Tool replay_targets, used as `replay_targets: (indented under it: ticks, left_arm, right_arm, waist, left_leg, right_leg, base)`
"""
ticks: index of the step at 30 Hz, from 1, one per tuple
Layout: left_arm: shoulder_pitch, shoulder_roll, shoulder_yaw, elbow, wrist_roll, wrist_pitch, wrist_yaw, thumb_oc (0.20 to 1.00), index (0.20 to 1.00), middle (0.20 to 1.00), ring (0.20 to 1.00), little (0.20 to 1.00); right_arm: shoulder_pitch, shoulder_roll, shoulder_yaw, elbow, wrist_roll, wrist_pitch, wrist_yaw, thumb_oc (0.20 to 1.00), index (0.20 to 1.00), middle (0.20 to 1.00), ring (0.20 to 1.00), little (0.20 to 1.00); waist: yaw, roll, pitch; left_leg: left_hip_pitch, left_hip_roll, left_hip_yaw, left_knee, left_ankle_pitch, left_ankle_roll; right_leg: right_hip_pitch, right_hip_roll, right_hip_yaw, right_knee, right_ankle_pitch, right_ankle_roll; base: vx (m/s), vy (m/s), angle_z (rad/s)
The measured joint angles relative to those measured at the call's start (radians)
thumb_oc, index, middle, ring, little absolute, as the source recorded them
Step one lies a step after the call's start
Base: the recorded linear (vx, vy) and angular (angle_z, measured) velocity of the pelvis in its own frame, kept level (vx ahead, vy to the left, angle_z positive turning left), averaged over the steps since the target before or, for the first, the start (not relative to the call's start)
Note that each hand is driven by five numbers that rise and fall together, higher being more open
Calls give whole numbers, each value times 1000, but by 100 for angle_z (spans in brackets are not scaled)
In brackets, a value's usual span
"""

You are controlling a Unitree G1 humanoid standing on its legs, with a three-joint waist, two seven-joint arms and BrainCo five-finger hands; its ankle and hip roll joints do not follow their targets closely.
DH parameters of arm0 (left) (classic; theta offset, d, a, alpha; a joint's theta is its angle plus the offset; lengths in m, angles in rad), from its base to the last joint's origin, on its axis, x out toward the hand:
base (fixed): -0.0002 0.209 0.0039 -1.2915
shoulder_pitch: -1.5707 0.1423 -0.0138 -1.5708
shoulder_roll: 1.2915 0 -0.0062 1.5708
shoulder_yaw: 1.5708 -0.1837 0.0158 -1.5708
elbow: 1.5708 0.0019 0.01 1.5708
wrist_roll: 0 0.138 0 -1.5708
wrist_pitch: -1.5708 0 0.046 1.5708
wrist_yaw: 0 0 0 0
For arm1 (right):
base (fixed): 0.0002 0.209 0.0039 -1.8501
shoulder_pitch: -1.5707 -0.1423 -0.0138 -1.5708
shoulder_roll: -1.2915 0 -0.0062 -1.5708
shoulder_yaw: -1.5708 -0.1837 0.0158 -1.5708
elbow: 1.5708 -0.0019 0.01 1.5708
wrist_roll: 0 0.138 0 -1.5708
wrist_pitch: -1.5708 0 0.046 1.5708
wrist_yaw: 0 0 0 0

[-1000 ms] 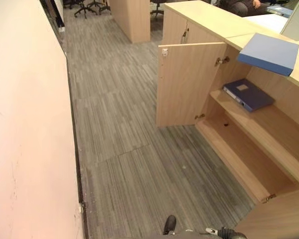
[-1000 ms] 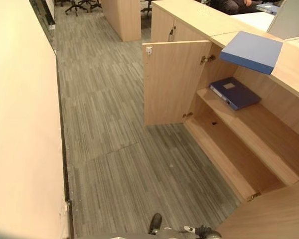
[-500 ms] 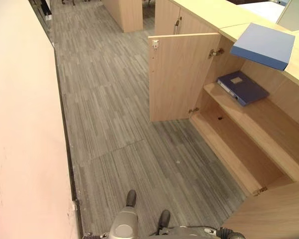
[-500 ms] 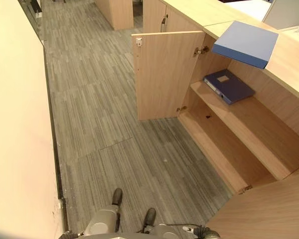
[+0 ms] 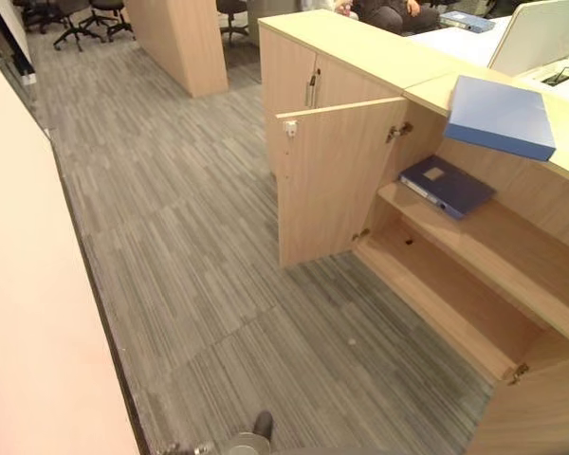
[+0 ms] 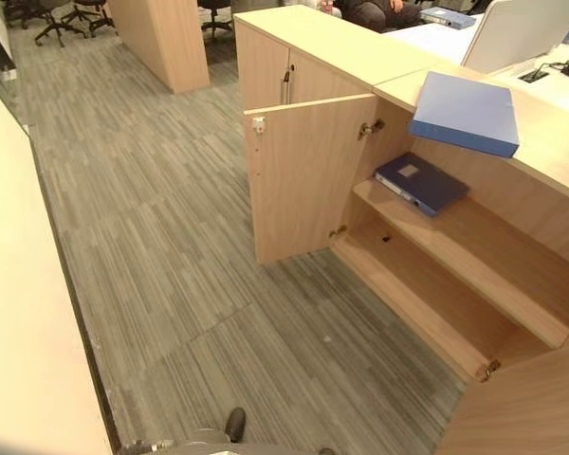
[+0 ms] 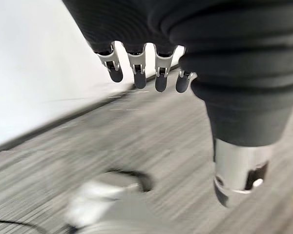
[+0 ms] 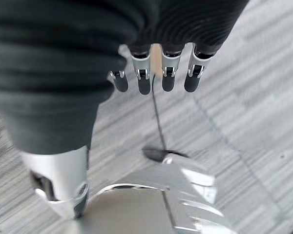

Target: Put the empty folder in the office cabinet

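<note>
Left hand [image 7: 136, 68] hangs over the carpet with relaxed, near-straight fingers and grasps nothing; right hand [image 8: 156, 73] is likewise released and empty, seen in its own wrist view above the floor.

Light blue folder [image 5: 501, 116] lies flat on the bench top [image 5: 379, 52], at the front edge directly above the open compartment, with one corner overhanging that edge. Cabinet [image 6: 436, 284] stands open: its door [image 5: 334, 185] is swung out toward the aisle. Dark blue binder [image 5: 448, 185] lies on the upper shelf [image 5: 512, 256] at the hinge end; the rest of that shelf and the lower shelf [image 5: 446, 303] are bare.

Assessment: the task has not begun on the folder; the step in hand is the approach. Neither hand is near the folder.

Recommendation: close in square to the opening, clear of the projecting door. Take the folder by its overhanging edge, thumb under and fingers over, since that edge offers a ready purchase. Keep it level, lower it past the bench edge and slide it onto the bare stretch of shelf beside the binder.
</note>
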Motion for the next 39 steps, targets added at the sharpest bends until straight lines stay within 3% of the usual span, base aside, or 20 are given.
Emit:
replay_targets:
  ticks: [3, 6, 8, 9, 10, 13, 15, 18, 20, 25, 27, 28, 31, 35, 38, 39]
  left_arm:
    - [-11, 22, -14, -22, 1, -6, 2, 1000, 1000, 1000, 1000, 1000]
    - [0, 30, -22, -19, 2, -1, 1, 1000, 1000, 1000, 1000, 1000]
    - [21, 39, -29, -5, 2, 6, 5, 1000, 1000, 1000, 1000, 1000]
    - [29, 46, -29, -5, 4, 7, 5, 1000, 1000, 1000, 1000, 1000]
    - [37, 57, -29, -15, 7, 7, 7, 1000, 1000, 1000, 1000, 1000]
    - [78, 74, -29, -15, 8, 25, 7, 1000, 1000, 1000, 1000, 1000]
    - [80, 70, -27, -17, 8, 28, 5, 1000, 1000, 1000, 1000, 1000]
    - [71, 58, -19, -35, 9, 27, 4, 1000, 1000, 1000, 1000, 1000]
    - [63, 53, -18, -42, 11, 26, 0, 1000, 1000, 1000, 1000, 1000]
    - [61, 51, -11, -38, 20, 21, -2, 1000, 1000, 1000, 1000, 1000]
    - [67, 50, -10, -29, 44, 24, -2, 1000, 1000, 1000, 1000, 1000]
    - [83, 47, -9, -27, 49, 25, -3, 1000, 1000, 1000, 1000, 1000]
    - [82, 41, -11, -28, 49, 26, -4, 1000, 1000, 1000, 1000, 1000]
    - [66, 39, -10, -25, 48, 28, -4, 1000, 1000, 1000, 1000, 1000]
    - [54, 41, -11, -25, 47, 25, -3, 1000, 1000, 1000, 1000, 1000]
    - [33, 49, -14, -22, 39, 21, -3, 1000, 1000, 1000, 1000, 1000]
  right_arm:
    - [-26, 15, 12, -15, 0, -2, 4, 1000, 1000, 1000, 1000, 1000]
    - [-51, 19, 24, -26, 0, -2, 3, 1000, 1000, 1000, 1000, 1000]
    - [-67, 12, 29, -50, 0, -4, 4, 1000, 1000, 1000, 1000, 1000]
    - [-65, 12, 28, -53, 0, -3, 4, 1000, 1000, 1000, 1000, 1000]
    - [-69, 14, 27, -45, 0, -3, 6, 1000, 1000, 1000, 1000, 1000]
    - [-94, 19, 28, -44, -5, -10, 6, 1000, 1000, 1000, 1000, 1000]
    - [-99, 17, 26, -41, -11, -4, 5, 1000, 1000, 1000, 1000, 1000]
    - [-80, 16, 21, -43, -11, -1, 6, 1000, 1000, 1000, 1000, 1000]
    - [-61, 15, 18, -44, -10, -1, 5, 1000, 1000, 1000, 1000, 1000]
    - [-54, 19, 0, -44, -10, -1, 4, 1000, 1000, 1000, 1000, 1000]
    - [-47, 18, 4, -44, -10, -2, 4, 1000, 1000, 1000, 1000, 1000]
    - [-41, 17, 7, -43, -10, -2, 4, 1000, 1000, 1000, 1000, 1000]
    - [-38, 1, 8, -44, -10, -2, 4, 1000, 1000, 1000, 1000, 1000]
    - [-41, -18, 8, -45, -10, -3, 3, 1000, 1000, 1000, 1000, 1000]
    - [-46, -18, 16, -45, -7, -3, 3, 1000, 1000, 1000, 1000, 1000]
    - [-49, -7, 10, -43, 1, -3, 1, 1000, 1000, 1000, 1000, 1000]
  waist:
    - [0, 1, -11]
    - [13, 4, -16]
    - [4, 29, -11]
    - [12, 27, -11]
    - [28, 21, -4]
    - [41, 5, 18]
    - [38, 2, 38]
    - [28, 5, 63]
    - [21, -1, 72]
    - [-11, -9, 83]
    - [-17, -3, 87]
    - [-19, 5, 80]
    - [-22, 20, 68]
    - [-40, 37, 56]
    - [-58, 40, 51]
    - [-57, 13, 57]
  left_leg:
    - [45, -46, 19, -16, -13, 45]
    - [70, -84, 31, -12, -30, 80]
    - [99, -92, 31, -8, -46, 107]
    - [106, -91, 42, -11, -51, 105]
    - [122, -93, 61, -15, -53, 105]
    - [127, -88, 122, -15, -68, 106]
    - [131, -81, 152, -15, -77, 96]
    - [148, -72, 191, -16, -88, 90]
    - [157, -68, 211, -17, -109, 71]
    - [173, -29, 221, -16, -112, 54]
    - [191, 23, 232, -16, -128, 4]
    - [200, 56, 235, -11, -135, -18]
    - [200, 106, 233, 4, -150, -42]
    - [214, 159, 218, 14, -156, -47]
    - [216, 196, 217, 76, -187, -19]
    - [126, 218, 216, 322, -239, -92]
  right_leg:
    - [-48, -59, 5, 147, -9, 56]
    - [-121, -109, -5, 302, 16, 76]
    - [-155, -144, -46, 436, 3, 59]
    - [-156, -159, -94, 459, 4, 61]
    - [-149, -194, -194, 476, -10, 64]
    - [-188, -207, -338, 437, -10, 79]
    - [-201, -193, -385, 348, 8, 111]
    - [-201, -155, -397, 164, 43, 161]
    - [-207, -131, -384, 74, 77, 170]
    - [-184, -64, -387, -69, 196, 149]
    - [-153, -8, -414, -99, 213, 116]
    - [-148, 30, -411, -98, 193, 63]
    - [-144, 86, -410, -99, 162, 5]
    - [-137, 140, -393, -89, 123, -53]
    - [-130, 169, -384, -49, 64, -79]
    - [-131, 185, -360, -10, 25, -114]
  base:
    - [192, 362, -17]
    - [132, 241, -11]
    - [223, 210, 7]
    - [186, 126, -9]
    - [50, 83, -41]
    - [47, 24, -57]
    - [59, -30, -61]
    - [111, -89, -46]
    - [124, -103, -41]
    - [155, -127, -12]
    - [311, -235, -14]
    - [338, -287, -19]
    - [198, -176, -10]
    - [220, -230, -19]
    - [264, -417, -19]
    - [161, -333, -43]
